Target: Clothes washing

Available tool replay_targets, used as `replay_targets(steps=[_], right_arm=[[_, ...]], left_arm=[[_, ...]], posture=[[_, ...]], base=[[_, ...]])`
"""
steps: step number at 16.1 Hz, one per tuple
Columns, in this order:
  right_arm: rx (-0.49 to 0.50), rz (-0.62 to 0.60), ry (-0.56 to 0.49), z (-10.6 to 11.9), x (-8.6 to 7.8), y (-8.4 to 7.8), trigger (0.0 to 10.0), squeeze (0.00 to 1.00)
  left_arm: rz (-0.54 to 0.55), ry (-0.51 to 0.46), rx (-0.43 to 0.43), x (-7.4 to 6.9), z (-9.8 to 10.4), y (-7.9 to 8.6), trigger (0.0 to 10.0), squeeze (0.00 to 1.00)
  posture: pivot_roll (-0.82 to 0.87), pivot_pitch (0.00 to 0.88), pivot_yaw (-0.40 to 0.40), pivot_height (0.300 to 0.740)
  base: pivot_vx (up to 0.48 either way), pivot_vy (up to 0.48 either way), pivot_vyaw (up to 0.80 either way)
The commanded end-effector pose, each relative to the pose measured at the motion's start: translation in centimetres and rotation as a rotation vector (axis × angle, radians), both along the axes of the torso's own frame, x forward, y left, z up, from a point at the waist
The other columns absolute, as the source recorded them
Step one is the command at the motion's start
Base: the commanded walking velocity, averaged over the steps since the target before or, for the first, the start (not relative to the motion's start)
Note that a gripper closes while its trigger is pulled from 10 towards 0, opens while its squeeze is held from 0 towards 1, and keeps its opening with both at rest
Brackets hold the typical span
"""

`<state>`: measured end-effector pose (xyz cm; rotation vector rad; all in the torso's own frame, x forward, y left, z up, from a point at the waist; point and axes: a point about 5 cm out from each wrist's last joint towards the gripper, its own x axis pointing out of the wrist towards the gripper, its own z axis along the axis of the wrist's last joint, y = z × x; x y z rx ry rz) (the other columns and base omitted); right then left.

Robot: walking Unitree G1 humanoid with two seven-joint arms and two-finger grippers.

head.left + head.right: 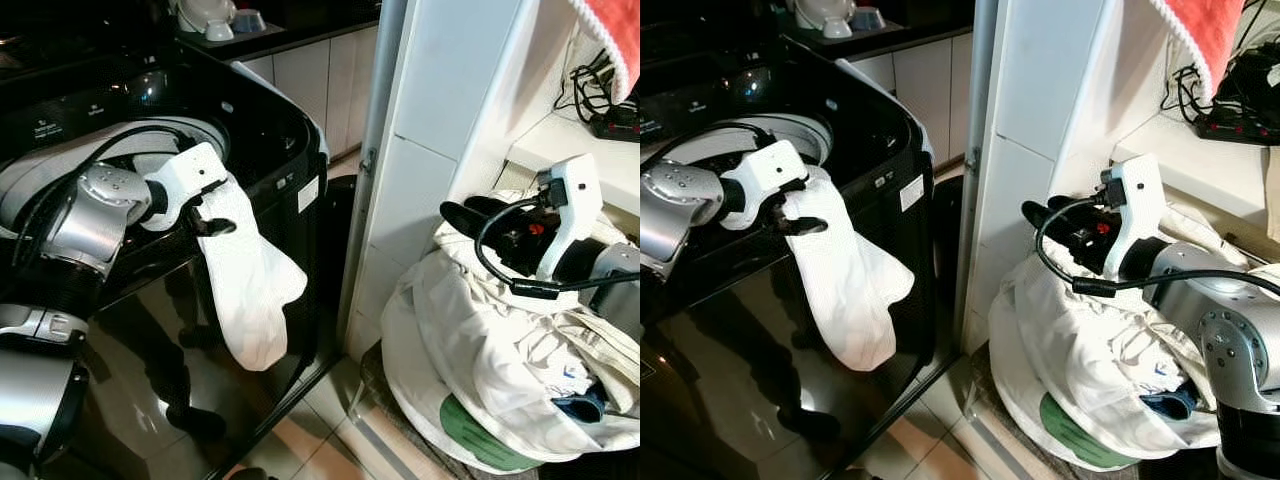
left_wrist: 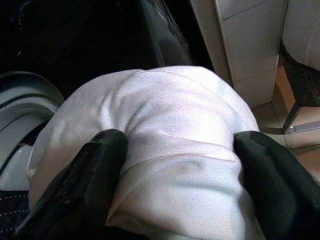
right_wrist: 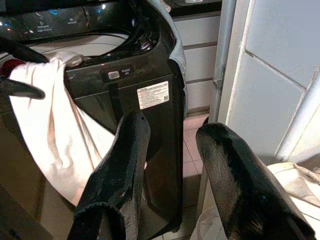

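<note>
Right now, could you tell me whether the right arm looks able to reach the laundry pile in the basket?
Probably yes: the right gripper hangs open just above the white laundry pile, and nothing lies between them.

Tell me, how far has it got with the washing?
Done: the washing machine stands open. In hand: the left gripper pinches a white garment that hangs down over the machine's front, not yet inside the drum. Left: the laundry pile beside it, over which the open right gripper hovers.

White garment point(image 1: 245, 290), glossy black washer point(image 1: 280, 150) — white laundry heap point(image 1: 500, 340), red towel point(image 1: 612, 30).
</note>
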<state>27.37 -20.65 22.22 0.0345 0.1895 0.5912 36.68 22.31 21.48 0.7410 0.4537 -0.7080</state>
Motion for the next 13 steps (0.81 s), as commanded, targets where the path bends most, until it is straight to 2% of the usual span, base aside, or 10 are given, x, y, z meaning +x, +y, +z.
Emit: replay_targets(steps=[1,5,9,13], right_arm=[[-0.016,0.010,-0.003,0.0,-0.1,0.0,10.0,0.00],[-0.019,0.098,-0.003,-0.1,-0.7,0.8,10.0,0.00],[-0.025,0.364,0.012,-0.4,-3.1,3.3,10.0,0.00],[-0.028,0.388,0.015,-0.7,-3.3,3.6,10.0,0.00]], left_arm=[[0.019,0.001,0.017,0.1,0.3,0.3,0.0,0.00],[0.032,-0.009,0.015,0.3,0.7,0.6,0.0,0.00],[0.089,-0.050,0.009,0.7,2.0,1.7,0.0,0.00],[0.139,-0.093,0.018,1.1,3.4,2.6,0.0,0.00]], posture=[[-0.01,0.000,0.009,0.740],[-0.01,0.000,0.007,0.740],[-0.01,0.000,0.006,0.740],[-0.01,0.000,0.006,0.740]], base=[[0.000,0.000,0.00],[0.000,0.000,0.00],[0.000,0.000,0.00],[0.000,0.000,0.00]])
